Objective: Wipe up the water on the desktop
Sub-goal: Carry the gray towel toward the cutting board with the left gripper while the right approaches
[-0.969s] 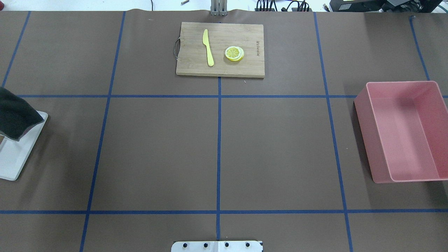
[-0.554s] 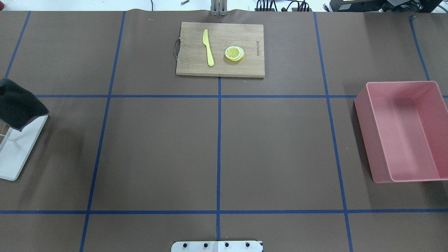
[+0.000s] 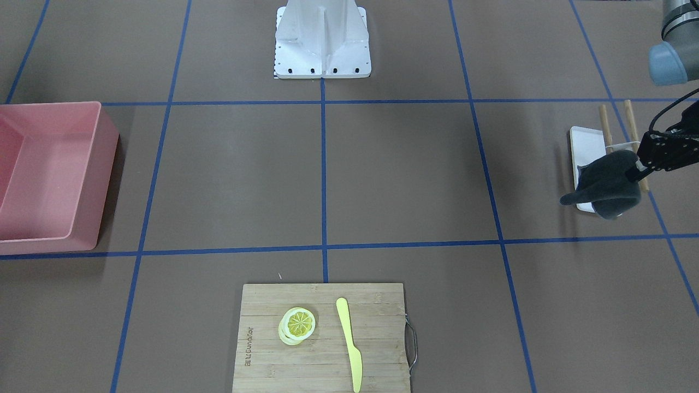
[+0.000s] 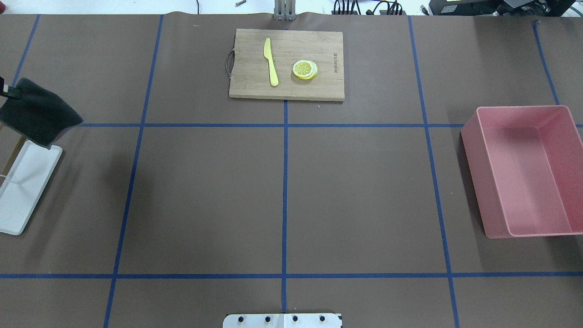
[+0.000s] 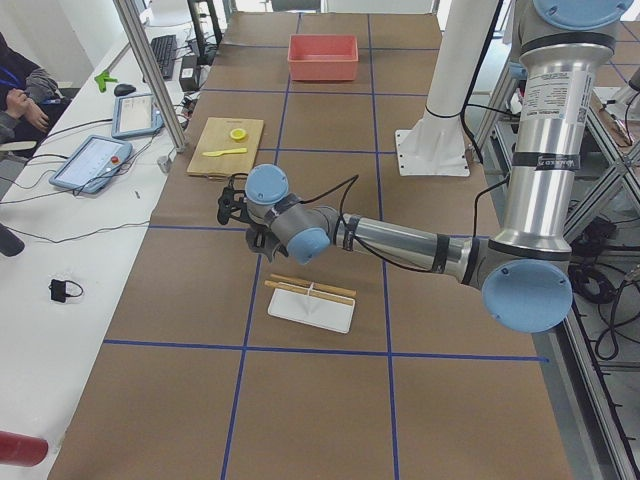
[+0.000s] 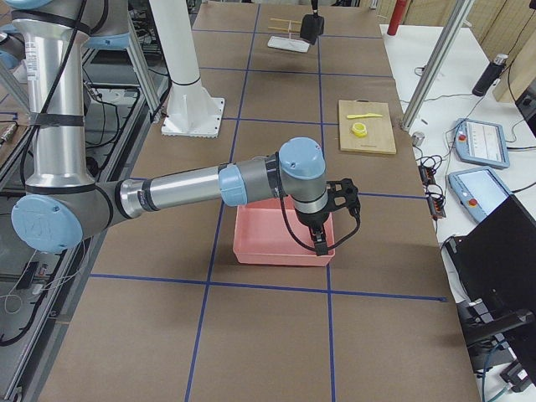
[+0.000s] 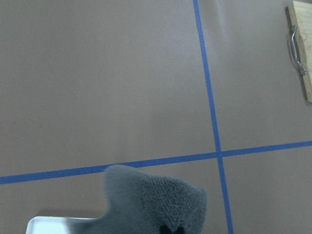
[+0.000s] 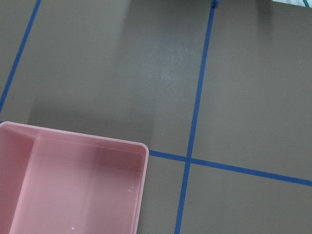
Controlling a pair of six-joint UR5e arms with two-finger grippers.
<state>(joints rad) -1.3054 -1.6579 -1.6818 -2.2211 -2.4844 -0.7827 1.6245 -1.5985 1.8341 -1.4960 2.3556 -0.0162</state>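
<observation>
Frontally, left claw pinching dark cloth — overhead, chiefly cloth visible

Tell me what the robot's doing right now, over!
Left gripper shut on grey cloth, held up near white tray. Right gripper over pink bin, state unclear. Desktop: no water visible. Nothing blocking.

The dark cloth covers the fingertips of the left gripper, so they cannot be seen. The right gripper shows only from the side, and how its jaws stand is too hard to tell. The pink box and the white tray are cut off by picture edges.
</observation>
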